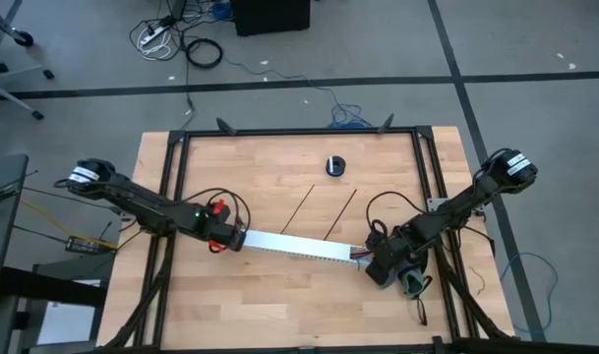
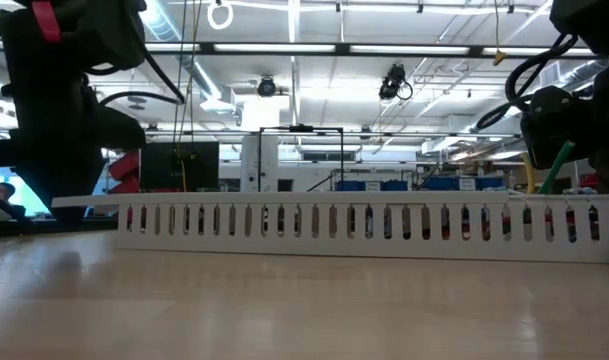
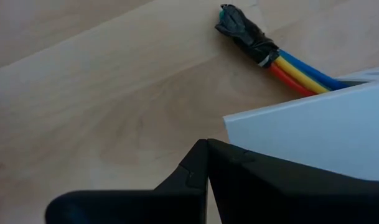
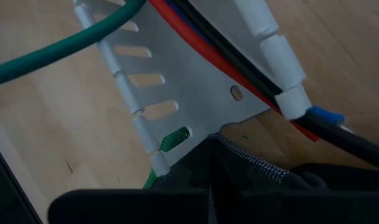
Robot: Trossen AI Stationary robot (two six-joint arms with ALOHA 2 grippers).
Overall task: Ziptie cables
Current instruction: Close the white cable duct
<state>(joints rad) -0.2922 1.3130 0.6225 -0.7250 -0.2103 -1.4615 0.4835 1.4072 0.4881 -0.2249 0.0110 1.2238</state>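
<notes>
pale wood table (image 1: pixel 279 295), white plastic channel (image 1: pixel 294 245)

You have open tabletop (image 1: pixel 279 295) nearest you; the white slotted channel (image 1: pixel 294 244) bars the middle, two zipties (image 1: pixel 319 211) beyond.

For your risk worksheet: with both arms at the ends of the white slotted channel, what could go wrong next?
1. The cables stick out past the channel; moving it could snag or pull them.
2. Left gripper is shut beside it, not gripping it, so uneven motion may twist it.
3. The zipties lie untouched nearby and could get swept aside.
</notes>
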